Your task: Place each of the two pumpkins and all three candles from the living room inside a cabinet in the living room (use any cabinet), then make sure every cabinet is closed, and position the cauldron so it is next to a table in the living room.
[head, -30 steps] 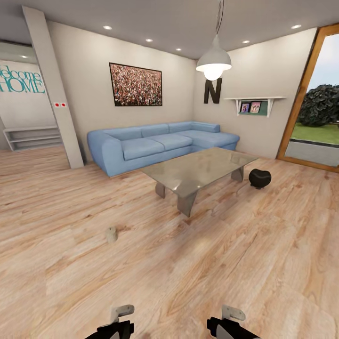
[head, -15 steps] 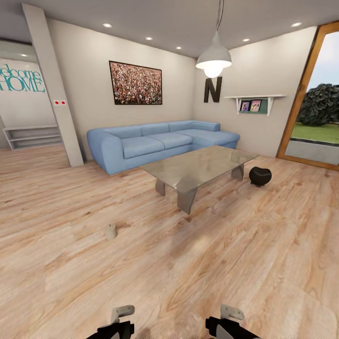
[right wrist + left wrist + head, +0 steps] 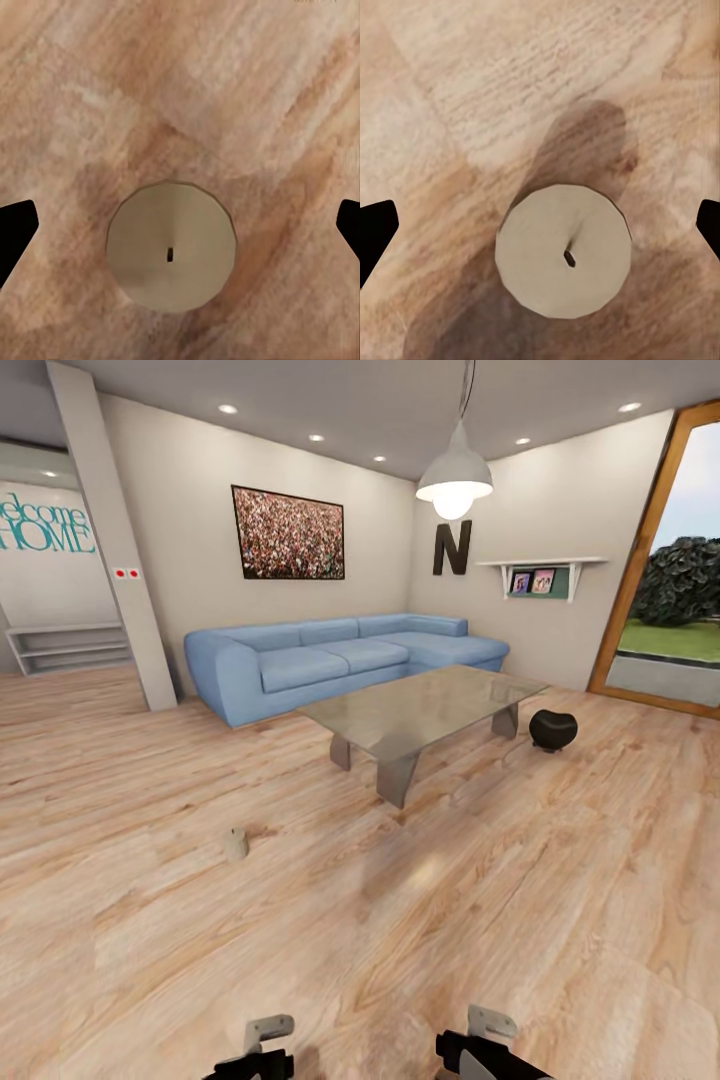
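Note:
A pale candle (image 3: 562, 259) stands on the wood floor straight below my left gripper (image 3: 540, 229), whose dark fingertips (image 3: 375, 232) sit far apart at the picture's sides, open and clear of it. Below my right gripper (image 3: 180, 225), also open, stands a second candle (image 3: 171, 246). In the head view a third candle (image 3: 236, 845) stands on the floor ahead to the left. The black cauldron (image 3: 552, 730) sits on the floor beside the glass table (image 3: 420, 712). Both grippers, left (image 3: 258, 1060) and right (image 3: 478, 1050), show at the bottom edge. The pumpkins and the cabinet are out of view.
A blue corner sofa (image 3: 330, 660) lines the far wall behind the table. A pendant lamp (image 3: 454, 480) hangs over it. A white pillar (image 3: 115, 550) stands at the left and a glass door (image 3: 670, 610) at the right. Wood floor stretches between me and the table.
The whole head view has shifted slightly, so the camera moved. My left gripper sits a little lower in the picture. The candle, table and cauldron keep their places on the floor.

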{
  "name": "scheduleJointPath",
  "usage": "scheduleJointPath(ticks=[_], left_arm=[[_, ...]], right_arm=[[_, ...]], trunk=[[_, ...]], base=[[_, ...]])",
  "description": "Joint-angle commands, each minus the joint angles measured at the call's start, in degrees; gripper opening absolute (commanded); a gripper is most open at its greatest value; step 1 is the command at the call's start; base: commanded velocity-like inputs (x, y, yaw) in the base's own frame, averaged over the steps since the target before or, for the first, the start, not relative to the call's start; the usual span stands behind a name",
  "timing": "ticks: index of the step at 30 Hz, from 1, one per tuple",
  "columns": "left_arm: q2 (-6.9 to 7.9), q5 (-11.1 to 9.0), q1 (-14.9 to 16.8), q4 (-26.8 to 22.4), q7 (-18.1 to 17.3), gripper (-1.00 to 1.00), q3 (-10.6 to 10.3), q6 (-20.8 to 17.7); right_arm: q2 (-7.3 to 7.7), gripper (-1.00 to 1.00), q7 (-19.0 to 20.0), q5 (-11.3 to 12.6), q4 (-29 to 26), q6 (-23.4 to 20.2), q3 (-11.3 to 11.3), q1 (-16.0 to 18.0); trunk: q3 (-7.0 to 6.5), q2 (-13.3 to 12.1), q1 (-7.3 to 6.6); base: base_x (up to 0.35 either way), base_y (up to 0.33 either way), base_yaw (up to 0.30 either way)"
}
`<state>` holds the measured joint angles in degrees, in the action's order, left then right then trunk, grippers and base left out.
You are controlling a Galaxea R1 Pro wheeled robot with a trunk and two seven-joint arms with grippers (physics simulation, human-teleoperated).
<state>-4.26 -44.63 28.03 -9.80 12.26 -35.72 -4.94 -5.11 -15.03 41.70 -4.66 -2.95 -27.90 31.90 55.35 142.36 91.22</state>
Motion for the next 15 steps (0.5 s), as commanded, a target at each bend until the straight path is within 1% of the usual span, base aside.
scheduleJointPath(ticks=[1, 3, 15], left_arm=[[0.01, -0.4, 0.0, -0.1, 0.4, 1.0, -0.5, -0.2], [-0.03, -0.4, 0.0, -0.1, 0.4, 1.0, -0.5, -0.2], [-0.06, -0.4, -0.2, -0.1, 0.4, 1.0, -0.5, -0.2]], right_arm=[[0.01, 1.0, -0.3, 0.3, -0.1, -0.1, -0.5, 0.0], [0.01, 1.0, -0.3, 0.3, -0.1, 0.3, -0.5, 0.0], [-0.21, 1.0, -0.3, 0.2, -0.1, 0.6, -0.5, 0.0]], trunk=[[0.24, 0.4, 0.21], [0.64, 0.9, 0.47], [3.29, 1.0, 0.78]], base=[[0.0, 0.0, 0.0], [0.0, 0.0, 0.0], [0.0, 0.0, 0.0]])
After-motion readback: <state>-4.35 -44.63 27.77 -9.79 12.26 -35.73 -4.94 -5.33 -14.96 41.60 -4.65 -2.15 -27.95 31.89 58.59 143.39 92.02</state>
